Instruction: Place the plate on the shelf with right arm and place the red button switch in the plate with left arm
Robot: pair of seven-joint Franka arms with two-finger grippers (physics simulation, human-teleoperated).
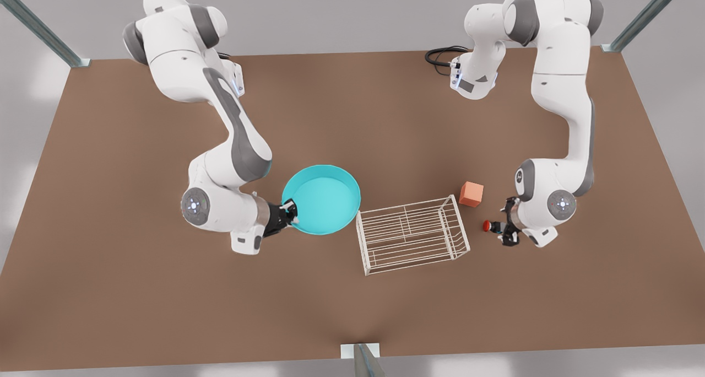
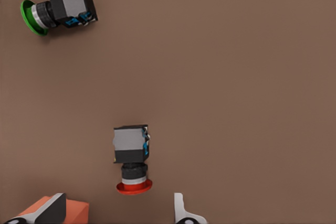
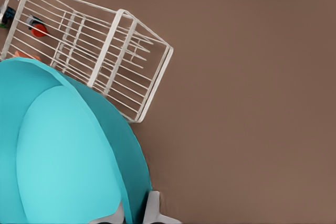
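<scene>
The turquoise plate (image 1: 321,199) is held by its rim near the front view's left, and my right gripper (image 1: 289,211) is shut on that rim. In the right wrist view the plate (image 3: 63,156) sits close to the camera, its edge pinched between the fingers (image 3: 152,211). The white wire shelf (image 1: 410,233) stands on the table just right of the plate, apart from it. The red button switch (image 1: 487,226) lies on the table right of the shelf. My left gripper (image 1: 509,228) hovers over it, open; its fingers (image 2: 181,211) stand either side of the red cap (image 2: 134,186).
An orange cube (image 1: 471,194) sits just behind the shelf's right end, close to the left gripper. A green-capped switch (image 2: 58,9) lies on the table a little beyond the red one. A black cable (image 1: 440,57) loops at the table's far edge.
</scene>
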